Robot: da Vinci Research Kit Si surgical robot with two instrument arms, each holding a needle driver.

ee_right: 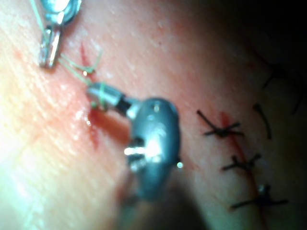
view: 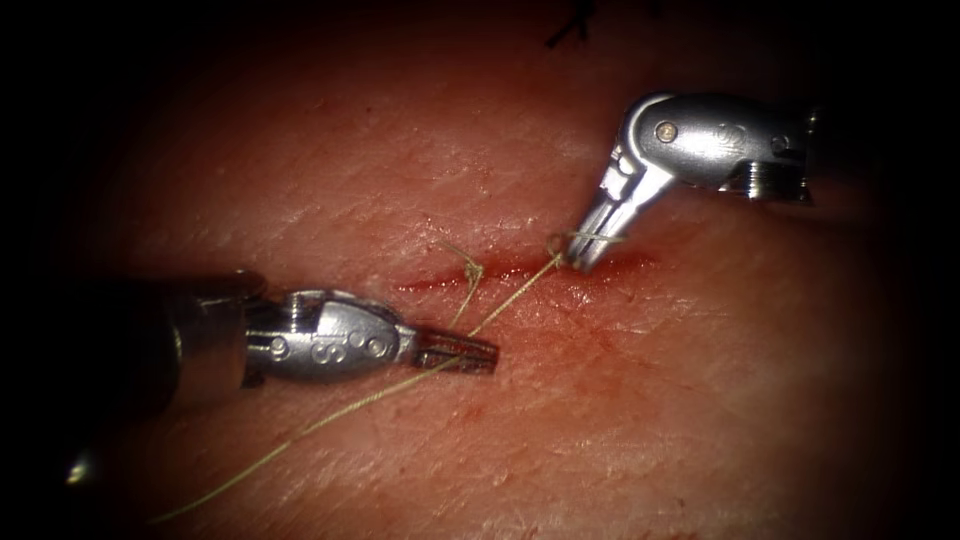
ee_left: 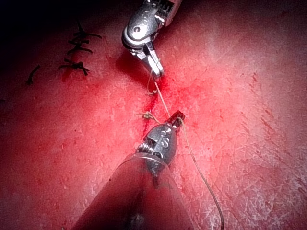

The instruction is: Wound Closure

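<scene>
The cut (view: 520, 270) runs across the tissue (view: 650, 400), wet with red fluid. A knot (view: 472, 268) of pale thread sits on the cut, with a short tail beside it. My left tool (view: 470, 352) lies just below the cut with its jaws shut on the long thread (view: 300, 430). That thread runs up to my right tool (view: 583, 255) and is looped around its shut jaws, whose tip is at the cut right of the knot. The loop also appears on the right tool (ee_right: 98, 95), and the left tool (ee_left: 178, 117) grips the thread.
The thread's free length trails to the lower left across the tissue. Several finished dark stitches (ee_right: 223, 129) lie along a separate line beside the cut, also seen as dark stitches (ee_left: 76, 64) and a dark thread end (view: 570, 30) at the far edge.
</scene>
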